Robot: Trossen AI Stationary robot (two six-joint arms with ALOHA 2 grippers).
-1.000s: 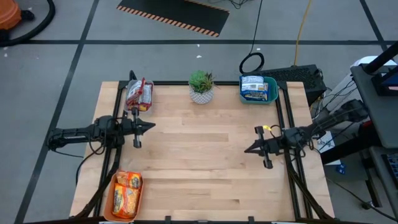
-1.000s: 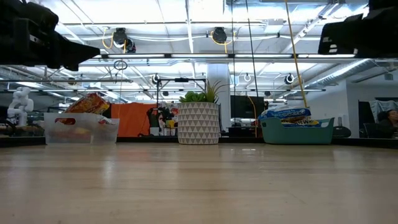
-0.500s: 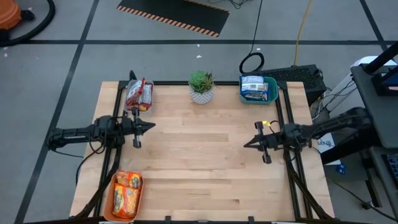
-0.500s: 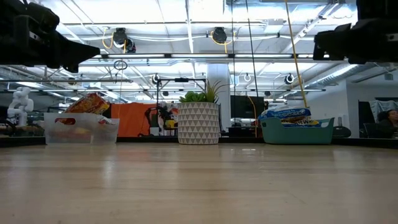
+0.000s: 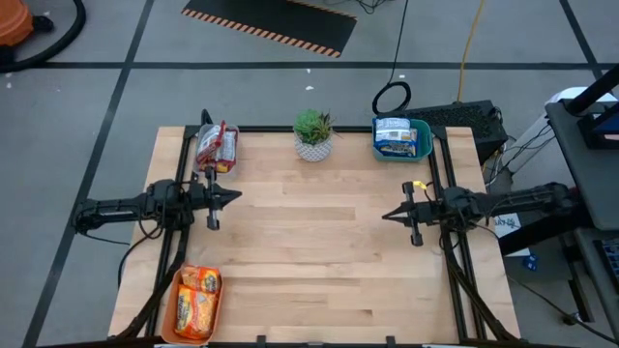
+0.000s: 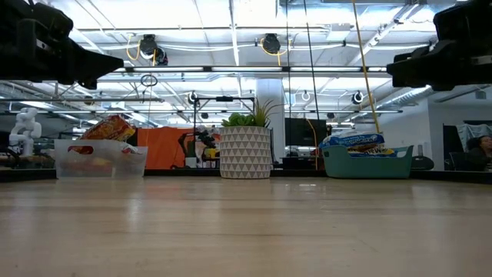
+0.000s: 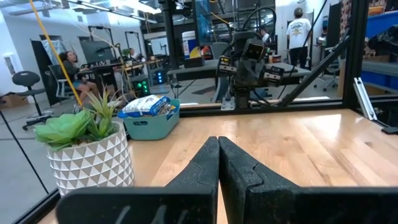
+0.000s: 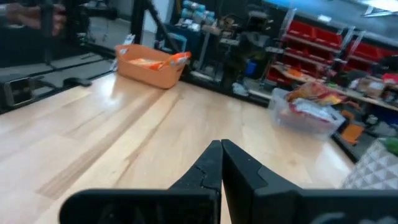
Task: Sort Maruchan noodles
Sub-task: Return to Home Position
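Left jaws and right jaws are hanging clenched, empty, over the desk point(image 5: 319, 251). Red noodles point(image 5: 217, 145) are sitting beside the left jaws, orange noodles point(image 5: 196, 300) farther off, blue noodles point(image 5: 395, 133), seemingly stacked, near the right jaws.

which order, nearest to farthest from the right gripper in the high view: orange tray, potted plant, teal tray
From the right gripper, over the table's right side:
1. teal tray, table corner at the picture's upper right
2. potted plant, middle of the upper edge
3. orange tray, corner at the lower left

L gripper point(image 5: 237, 196), R gripper point(image 5: 386, 216) closed.
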